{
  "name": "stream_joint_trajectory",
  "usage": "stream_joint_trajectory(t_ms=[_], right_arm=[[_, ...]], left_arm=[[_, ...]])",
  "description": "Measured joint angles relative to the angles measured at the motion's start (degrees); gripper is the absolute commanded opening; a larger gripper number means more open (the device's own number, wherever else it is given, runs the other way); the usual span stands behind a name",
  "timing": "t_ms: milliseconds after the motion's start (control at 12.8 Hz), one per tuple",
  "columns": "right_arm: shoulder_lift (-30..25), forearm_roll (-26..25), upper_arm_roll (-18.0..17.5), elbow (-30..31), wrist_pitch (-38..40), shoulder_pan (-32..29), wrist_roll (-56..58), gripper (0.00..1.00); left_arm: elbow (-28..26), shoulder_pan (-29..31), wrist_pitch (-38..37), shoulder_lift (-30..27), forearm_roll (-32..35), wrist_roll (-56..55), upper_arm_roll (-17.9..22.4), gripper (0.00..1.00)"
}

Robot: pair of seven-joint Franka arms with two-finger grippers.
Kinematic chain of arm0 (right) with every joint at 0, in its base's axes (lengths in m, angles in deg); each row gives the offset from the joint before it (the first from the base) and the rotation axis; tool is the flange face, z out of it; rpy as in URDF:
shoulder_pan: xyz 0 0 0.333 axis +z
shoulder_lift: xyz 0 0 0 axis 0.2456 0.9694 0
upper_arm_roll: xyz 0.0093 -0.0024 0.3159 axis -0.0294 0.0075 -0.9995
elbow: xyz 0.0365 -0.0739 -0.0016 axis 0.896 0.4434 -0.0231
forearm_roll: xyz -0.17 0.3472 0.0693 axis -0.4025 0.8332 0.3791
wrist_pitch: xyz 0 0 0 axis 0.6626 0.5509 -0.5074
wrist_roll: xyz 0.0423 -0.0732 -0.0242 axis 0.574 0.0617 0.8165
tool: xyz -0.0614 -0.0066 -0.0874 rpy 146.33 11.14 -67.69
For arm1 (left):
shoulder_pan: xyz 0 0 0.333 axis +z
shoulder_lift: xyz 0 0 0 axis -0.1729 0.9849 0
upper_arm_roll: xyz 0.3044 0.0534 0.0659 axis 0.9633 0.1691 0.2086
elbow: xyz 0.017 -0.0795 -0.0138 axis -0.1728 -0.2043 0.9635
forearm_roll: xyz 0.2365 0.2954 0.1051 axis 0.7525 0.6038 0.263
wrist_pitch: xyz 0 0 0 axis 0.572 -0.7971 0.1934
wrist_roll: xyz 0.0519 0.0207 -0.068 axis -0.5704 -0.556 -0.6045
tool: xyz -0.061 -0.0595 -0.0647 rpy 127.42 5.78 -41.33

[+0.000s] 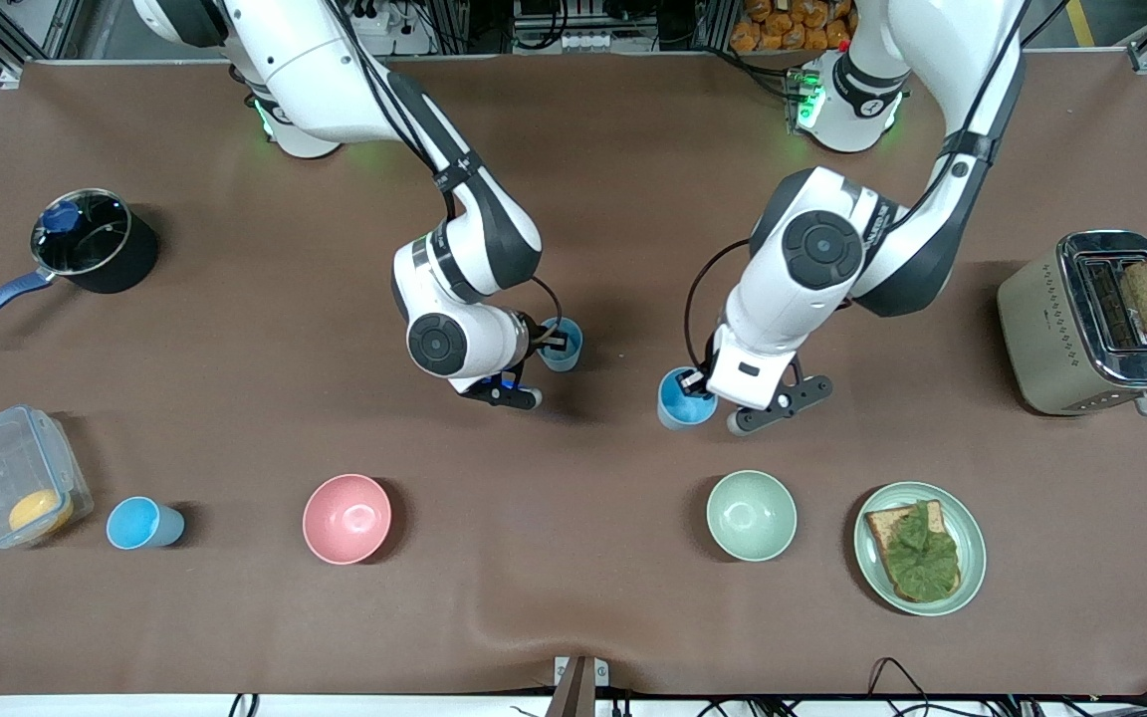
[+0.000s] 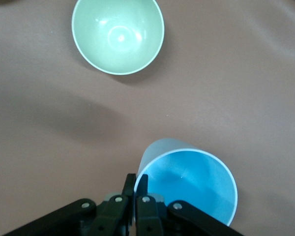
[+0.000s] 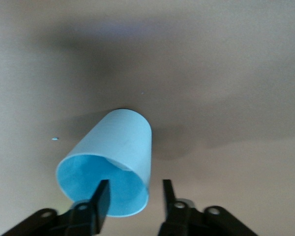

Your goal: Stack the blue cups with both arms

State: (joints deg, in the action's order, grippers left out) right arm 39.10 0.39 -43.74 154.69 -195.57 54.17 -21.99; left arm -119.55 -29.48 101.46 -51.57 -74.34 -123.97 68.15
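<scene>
Three blue cups show. My left gripper [image 1: 701,386] is shut on the rim of one blue cup [image 1: 681,400], one finger inside and one outside; this cup is upright mid-table and also shows in the left wrist view [image 2: 187,184] at my left gripper [image 2: 136,184]. My right gripper [image 1: 546,347] is open around the rim of a second blue cup [image 1: 566,344], one finger inside and one outside; in the right wrist view this cup [image 3: 113,157] stands on the table at my right gripper [image 3: 135,194]. A third blue cup [image 1: 143,523] stands alone toward the right arm's end, nearer the front camera.
A pink bowl [image 1: 346,518] and a green bowl [image 1: 751,515] [image 2: 118,34] stand nearer the front camera. A plate with toast [image 1: 920,548] and a toaster [image 1: 1096,319] are at the left arm's end. A pot [image 1: 86,239] and a plastic container [image 1: 11,478] are at the right arm's end.
</scene>
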Motion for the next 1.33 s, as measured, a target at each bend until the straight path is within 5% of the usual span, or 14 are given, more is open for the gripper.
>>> stream_joint_trajectory(t_ms=[156,469,1328], right_arm=[[-0.12,-0.01,0.66,-2.09,1.98,-0.10,0.00,1.00],[-1.18,-0.52,2.53,-8.77,17.92,-6.06,0.29,1.00],[-11.36,-20.26,4.05,-5.60,29.14,-23.80,19.82,1.00]], left_arm=[[1.24,-0.61,0.00,0.94,0.00,-2.04,-0.01,0.00],[2.52,-4.51,-0.01,1.04,0.00,-9.26,-0.02,0.00],[4.65,-16.57,0.69,5.03,4.21,-22.53,0.41,0.00]])
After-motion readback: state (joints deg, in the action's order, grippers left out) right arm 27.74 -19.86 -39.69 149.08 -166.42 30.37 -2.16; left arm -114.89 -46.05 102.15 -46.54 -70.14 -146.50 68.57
